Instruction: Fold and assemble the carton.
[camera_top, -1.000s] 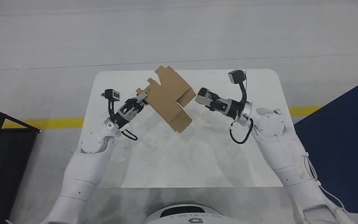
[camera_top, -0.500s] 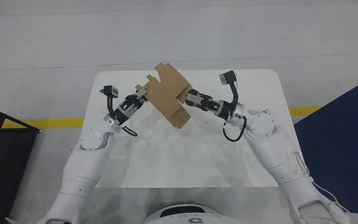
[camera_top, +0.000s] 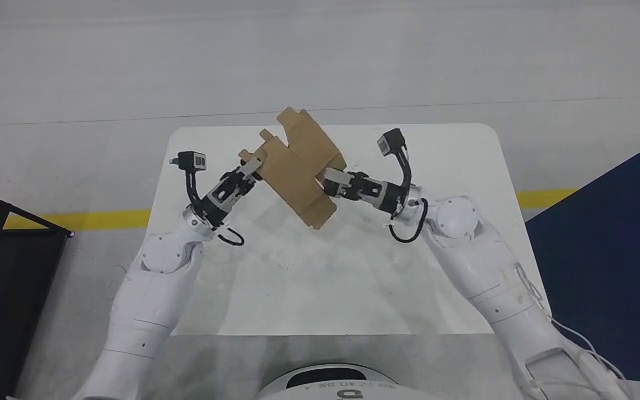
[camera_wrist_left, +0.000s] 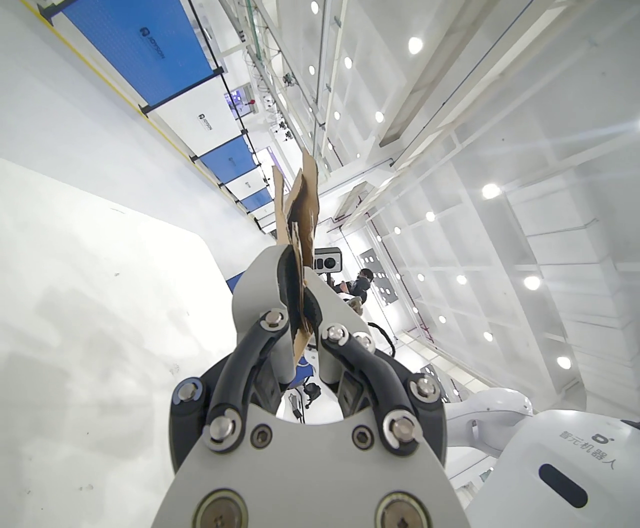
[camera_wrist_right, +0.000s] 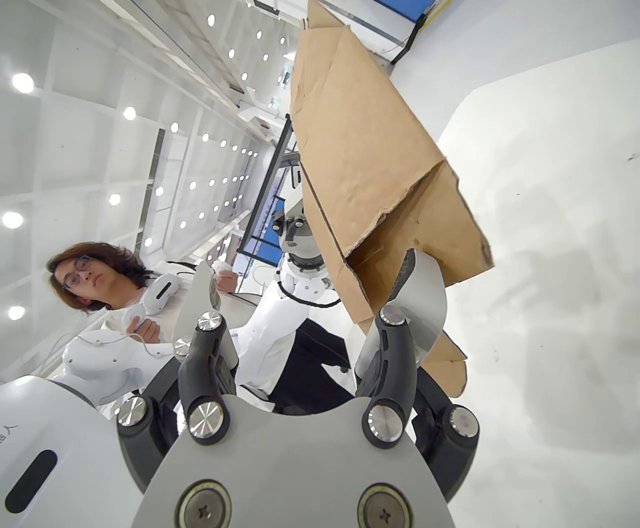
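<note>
Held up over the far middle of the table (camera_top: 350, 290): the carton (camera_top: 305, 175), brown, part-folded, with flaps jutting toward the table's far edge. Its lowest corner is clear of the table top.

Pinched on the flap toward the table's left side by the left gripper (camera_top: 252, 172), clenched tight on the cardboard's edge. From the left wrist, seen only edge-on as a thin ragged strip between the fingers (camera_wrist_left: 260, 285), the broad faces hidden.

Met on the side toward the table's right by the right gripper (camera_top: 325, 180), spread wide. One finger (camera_wrist_right: 422, 290) tucked at the carton's open corner, the other well apart from the cardboard. Hard to make out whether that finger presses the panel or just sits beside it. From above, fingertips partly covered by the carton's edge.
</note>
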